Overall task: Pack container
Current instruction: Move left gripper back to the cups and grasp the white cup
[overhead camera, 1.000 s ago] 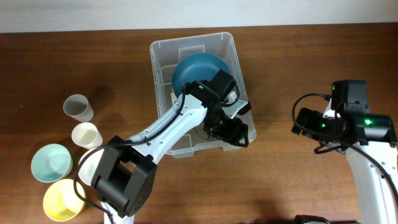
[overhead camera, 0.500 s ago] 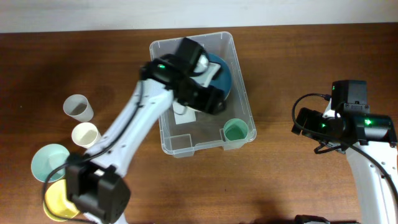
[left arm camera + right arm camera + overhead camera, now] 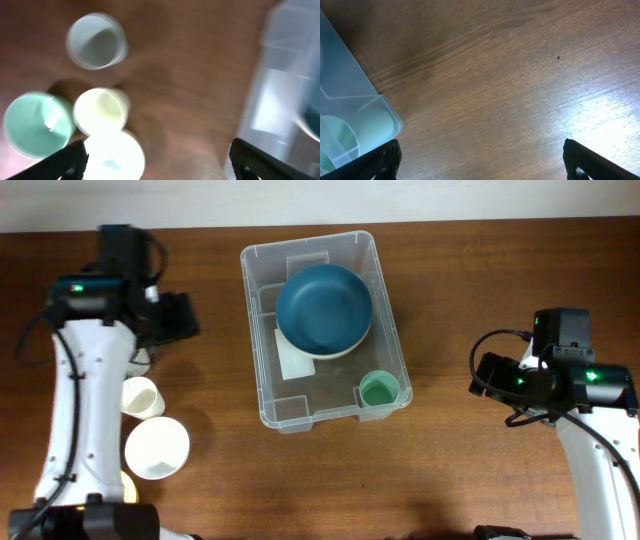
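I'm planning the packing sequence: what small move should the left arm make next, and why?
Probably bring the open left tool down over the cream cup: it hangs empty above loose cups, while the container already holds a blue bowl and green cup.

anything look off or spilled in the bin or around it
Nothing looks spilled or broken. In the container, the green cup stands upright in a corner. The blue bowl shows a pale rim under one edge only, so it may sit slightly off-centre on something beneath.
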### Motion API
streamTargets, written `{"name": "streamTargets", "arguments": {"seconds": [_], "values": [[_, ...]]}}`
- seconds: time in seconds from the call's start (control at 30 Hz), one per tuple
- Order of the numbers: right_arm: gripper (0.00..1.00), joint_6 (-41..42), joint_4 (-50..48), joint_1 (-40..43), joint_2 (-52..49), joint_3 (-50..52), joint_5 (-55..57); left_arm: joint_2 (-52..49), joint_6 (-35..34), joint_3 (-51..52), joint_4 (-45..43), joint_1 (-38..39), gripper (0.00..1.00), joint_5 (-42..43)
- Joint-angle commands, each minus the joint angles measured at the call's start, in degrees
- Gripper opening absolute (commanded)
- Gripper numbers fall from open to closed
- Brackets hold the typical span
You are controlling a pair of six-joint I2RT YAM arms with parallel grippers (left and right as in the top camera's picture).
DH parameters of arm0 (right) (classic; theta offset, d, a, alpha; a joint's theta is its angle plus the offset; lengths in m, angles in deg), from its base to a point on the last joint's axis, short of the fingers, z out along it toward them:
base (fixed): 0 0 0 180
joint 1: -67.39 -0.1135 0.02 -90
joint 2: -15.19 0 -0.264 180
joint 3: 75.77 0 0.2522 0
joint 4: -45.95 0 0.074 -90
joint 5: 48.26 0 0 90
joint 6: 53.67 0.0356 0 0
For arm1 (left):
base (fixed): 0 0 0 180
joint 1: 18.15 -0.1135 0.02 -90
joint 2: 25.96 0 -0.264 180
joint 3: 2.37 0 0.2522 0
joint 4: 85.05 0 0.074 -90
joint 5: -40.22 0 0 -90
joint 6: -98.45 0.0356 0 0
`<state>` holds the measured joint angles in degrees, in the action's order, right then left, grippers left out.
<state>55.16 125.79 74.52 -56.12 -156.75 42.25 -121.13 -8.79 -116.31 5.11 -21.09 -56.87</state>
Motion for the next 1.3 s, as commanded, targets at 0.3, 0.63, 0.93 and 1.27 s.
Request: {"name": "streamTargets", "arguments": {"seconds": [0.3,0.63,0.93,1.27], "values": [[0.99,-0.4,-0.1,-0.4,0.6,0.0,-0.1,-2.0,-3.1,21.9,-9.5,-5.7,0.93,-1.7],[0.99,-0.6,0.5,-0.4,0.6,0.0,-0.1,-5.7,-2.4,29.9,-21.2,-5.7,0.83,-2.3],[0.99,-0.6,0.5,-0.4,0.6,0.0,0.1,-5.7,-2.4,29.9,-23.5,-5.7,0.40,-3.9],[0.99,-0.6,0.5,-0.4,0.6,0.0,0.1,-5.7,-2.4,29.9,-23.3,-5.7,0.05,-3.9]]}}
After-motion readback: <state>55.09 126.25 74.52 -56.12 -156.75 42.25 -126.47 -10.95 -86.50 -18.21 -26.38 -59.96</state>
